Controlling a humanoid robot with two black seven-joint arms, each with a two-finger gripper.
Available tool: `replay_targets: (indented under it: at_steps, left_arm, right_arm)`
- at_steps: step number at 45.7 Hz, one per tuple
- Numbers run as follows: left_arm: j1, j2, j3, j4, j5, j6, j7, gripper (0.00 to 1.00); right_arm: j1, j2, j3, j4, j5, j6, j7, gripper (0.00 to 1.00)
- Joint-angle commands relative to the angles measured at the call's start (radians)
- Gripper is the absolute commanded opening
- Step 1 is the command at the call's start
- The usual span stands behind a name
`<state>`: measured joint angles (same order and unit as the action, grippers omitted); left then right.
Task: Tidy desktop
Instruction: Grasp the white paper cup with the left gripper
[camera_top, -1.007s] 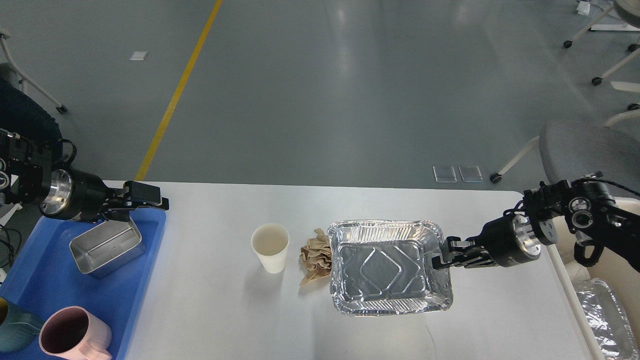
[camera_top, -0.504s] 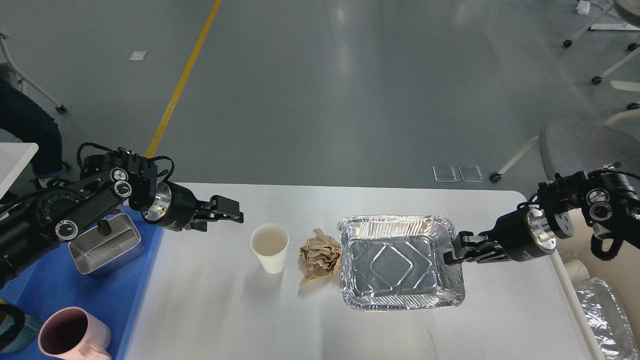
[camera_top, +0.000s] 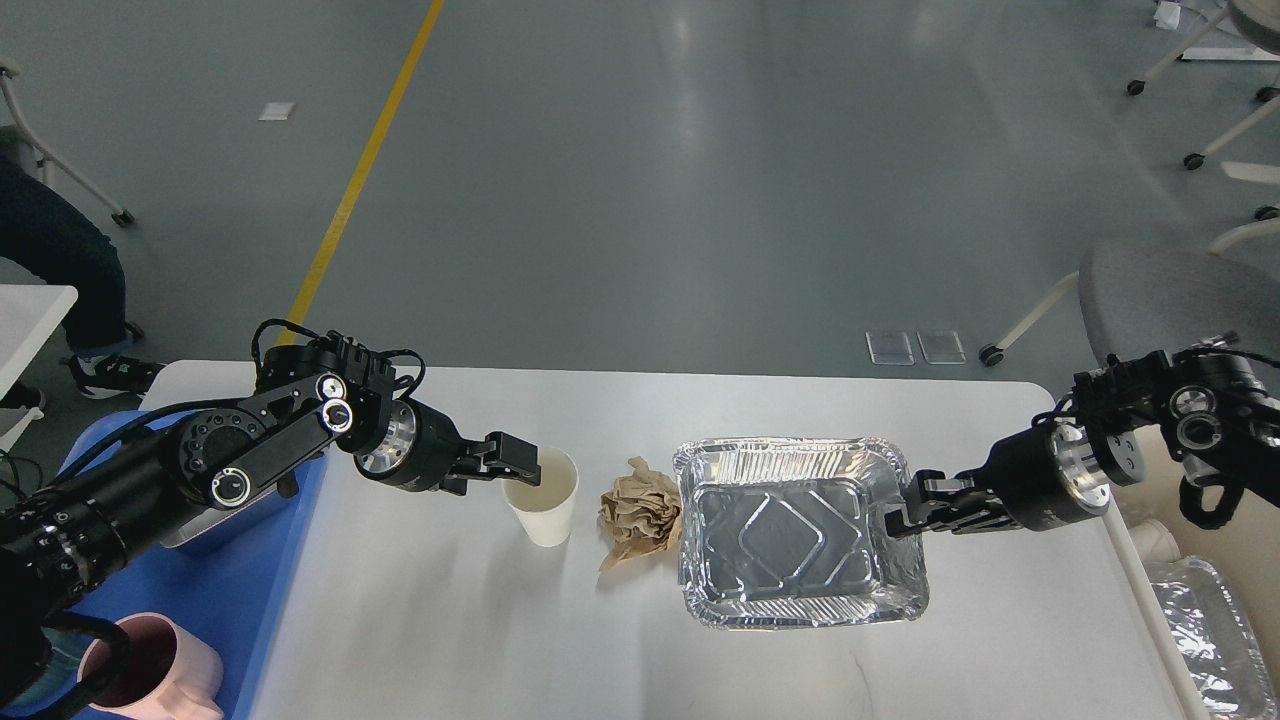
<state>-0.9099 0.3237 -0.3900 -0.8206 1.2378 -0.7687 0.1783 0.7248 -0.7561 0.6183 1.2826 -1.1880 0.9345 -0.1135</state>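
The white desktop (camera_top: 420, 620) holds a white paper cup (camera_top: 543, 510) and a crumpled brown paper ball (camera_top: 638, 515), with an empty foil tray (camera_top: 795, 530) in the air beside them. My left gripper (camera_top: 512, 472) is at the cup's left rim, with its fingers looking open and one finger over the rim. My right gripper (camera_top: 908, 510) is shut on the right rim of the foil tray, which is held above the desktop.
A blue plastic tray (camera_top: 235, 590) lies at the left edge with a pink mug (camera_top: 150, 675) on it; my left arm covers most of a metal container there. A bin with crumpled foil (camera_top: 1205, 630) stands to the right of the table. A grey chair (camera_top: 1165, 295) is behind it.
My left gripper swung right from above the blue tray to the cup's rim. My right gripper pulled the foil tray a little to the right, away from the paper ball.
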Motion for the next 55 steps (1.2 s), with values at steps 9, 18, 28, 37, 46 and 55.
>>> replay_targets:
  at_steps: [9,18,28,37,46,55]
  left_arm:
    - [-0.001,-0.025,0.048,0.025,0.000,0.089,-0.006,0.97]
    - [0.000,-0.048,0.085,0.026,0.002,0.124,-0.010,0.78]
    - [-0.007,-0.055,0.157,0.023,0.025,0.123,-0.016,0.36]
    - [-0.018,-0.064,0.161,0.025,0.034,0.118,-0.028,0.12]
    - [-0.024,-0.058,0.163,0.025,0.035,0.114,-0.039,0.00]
    - [-0.024,-0.038,0.184,0.025,0.035,0.112,-0.060,0.00]
  right_arm:
    - [-0.010,0.006,0.001,0.001,-0.001,-0.005,0.000,0.00]
    - [-0.012,0.001,0.001,0.001,0.001,-0.005,0.000,0.00]
    - [-0.018,0.000,0.001,0.001,-0.001,-0.006,0.000,0.00]
    - [-0.022,0.003,0.001,0.001,-0.001,-0.006,0.000,0.00]
    - [-0.022,0.004,0.000,0.001,-0.001,-0.008,0.000,0.00]
    - [-0.024,0.004,0.001,0.006,-0.001,-0.010,0.000,0.00]
